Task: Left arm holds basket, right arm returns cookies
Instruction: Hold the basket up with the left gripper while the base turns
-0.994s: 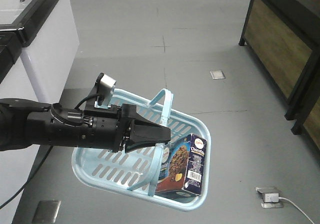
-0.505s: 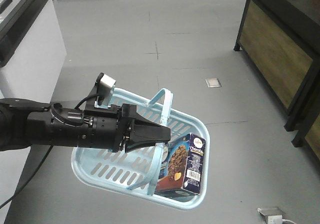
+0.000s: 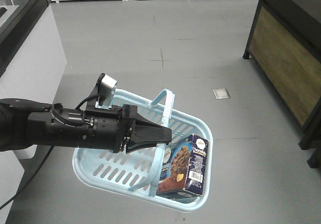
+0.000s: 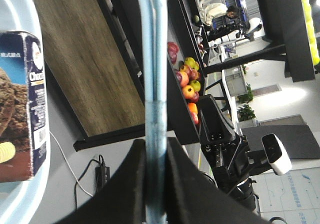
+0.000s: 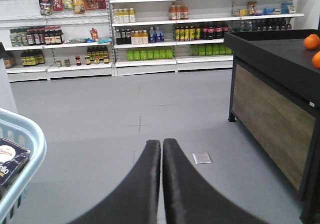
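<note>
Since your left gripper (image 3: pixel 161 136) is pinched on the basket (image 3: pixel 85 176) handle (image 3: pixel 168 103), note: the cookies (image 3: pixel 189 164) stand on end in the basket corner just beyond its tip, low and left of your right gripper (image 5: pixel 161 145), jaws together, holding nothing.

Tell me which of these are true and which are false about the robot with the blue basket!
1. The left gripper holds the light blue basket by a handle. True.
2. The cookie box lies on the floor. False: it stands inside the basket, at one end.
3. The right gripper is holding the cookie box. False: its fingers are shut together with nothing between them.
4. Oranges sit on the dark counter. True.
</note>
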You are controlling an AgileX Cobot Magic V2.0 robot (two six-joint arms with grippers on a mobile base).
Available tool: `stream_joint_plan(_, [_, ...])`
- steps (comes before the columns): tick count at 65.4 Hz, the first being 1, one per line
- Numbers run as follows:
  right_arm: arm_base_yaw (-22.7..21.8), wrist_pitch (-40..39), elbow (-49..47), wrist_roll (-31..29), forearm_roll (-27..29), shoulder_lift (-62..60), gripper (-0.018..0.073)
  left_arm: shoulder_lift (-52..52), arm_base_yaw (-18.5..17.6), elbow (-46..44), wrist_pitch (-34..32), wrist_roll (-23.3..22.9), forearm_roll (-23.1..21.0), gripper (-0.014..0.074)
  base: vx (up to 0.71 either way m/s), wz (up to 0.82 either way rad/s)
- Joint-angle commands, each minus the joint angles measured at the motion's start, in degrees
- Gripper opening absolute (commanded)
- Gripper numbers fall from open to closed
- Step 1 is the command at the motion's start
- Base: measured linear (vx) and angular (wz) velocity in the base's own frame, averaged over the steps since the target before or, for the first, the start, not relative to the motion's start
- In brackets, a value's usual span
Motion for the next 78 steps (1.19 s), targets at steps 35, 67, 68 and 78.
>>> stream_joint_plan(35, [-0.3, -4.0, 0.1, -0.3, -0.6, -0.7, -0.0003, -2.9, -0.2, -1.8, 3.9, 1.0, -7.3, -0.0006, 0.37, 0.07])
stream_joint_plan(67, [-0.3, -4.0, 0.1, -0.3, -0.6, -0.7, -0.0003, -2.9, -0.2, -1.8, 3.9, 1.0, -7.3, -0.0006, 0.42, 0.02])
stream_joint_plan(68, [-0.3, -4.0, 0.1, -0.3, -0.6, -0.7, -0.0003, -2.9, -0.2, -1.8, 3.9, 1.0, -7.3, -0.0006, 0.45, 0.00])
stream_joint_plan(78, [-0.3, -4.0, 0.1, -0.3, -0.6, -0.7, -0.0003, -2.9, -0.2, -1.8, 3.9, 1.0, -7.3, -0.0006, 0.46, 0.00])
